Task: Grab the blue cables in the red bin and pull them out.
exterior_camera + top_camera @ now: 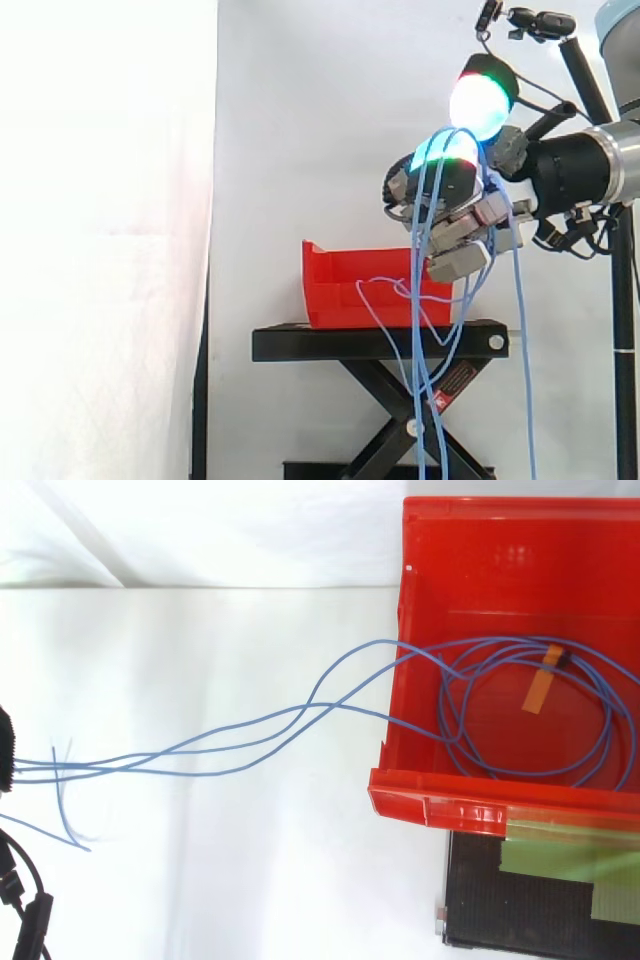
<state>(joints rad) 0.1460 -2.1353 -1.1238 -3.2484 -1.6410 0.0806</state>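
Note:
The red bin (340, 290) stands on a black stand (380, 342). My hand (470, 215) hangs above and to the right of the bin, its fingers curled round a bundle of blue cables (418, 300). The strands drape over the hand and hang down past the stand on both sides. In the top view, a coil of the blue cables (530, 770) with an orange tape tag (540, 688) lies inside the bin (440, 805). Several strands (250, 730) run out over its left wall toward the left edge.
The stand is a black scissor lift (400, 420) before a white curtain. A black pole (625, 300) rises at the right edge behind the arm. In the top view, loose cable ends (65, 810) lie at the far left.

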